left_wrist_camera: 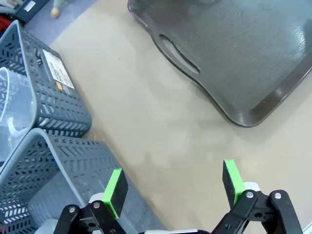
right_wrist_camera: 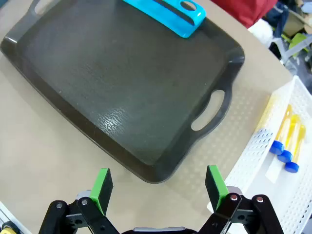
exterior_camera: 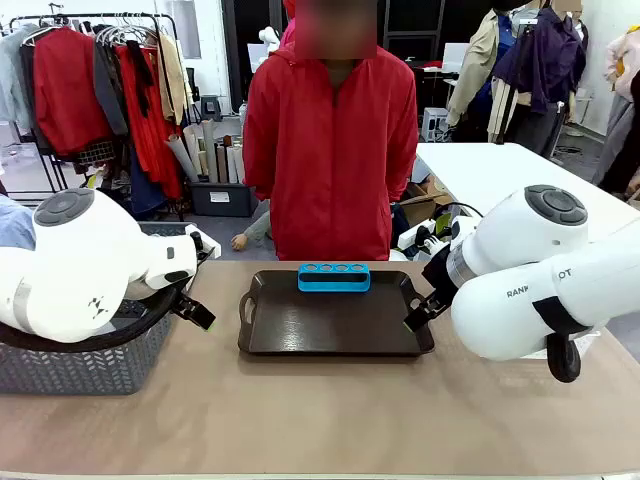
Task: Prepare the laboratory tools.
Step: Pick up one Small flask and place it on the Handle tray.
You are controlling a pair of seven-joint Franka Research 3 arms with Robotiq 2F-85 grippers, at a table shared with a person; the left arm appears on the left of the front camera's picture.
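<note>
Several yellow tubes [right_wrist_camera: 285, 139] with blue caps lie in a white mesh basket [right_wrist_camera: 258, 161] to the right of a dark tray [right_wrist_camera: 122, 83]. A blue tube rack [right_wrist_camera: 170, 12] with empty holes stands at the tray's far edge [exterior_camera: 334, 277]. My right gripper [right_wrist_camera: 158, 187] hangs open over the tray's near right corner, nothing between its green pads [right_wrist_camera: 102, 187]. My left gripper [left_wrist_camera: 174, 187] is open above bare table between the tray [left_wrist_camera: 243, 48] and two grey baskets [left_wrist_camera: 58, 97]. A clear plastic vessel [left_wrist_camera: 9, 112] shows inside the farther grey basket.
A person in a red jacket [exterior_camera: 330, 150] stands behind the table's far side, hands out of sight. In the front view, the left gripper [exterior_camera: 198, 310] and right gripper [exterior_camera: 418, 315] flank the tray [exterior_camera: 335, 335], and a grey basket [exterior_camera: 70, 365] sits under the left arm.
</note>
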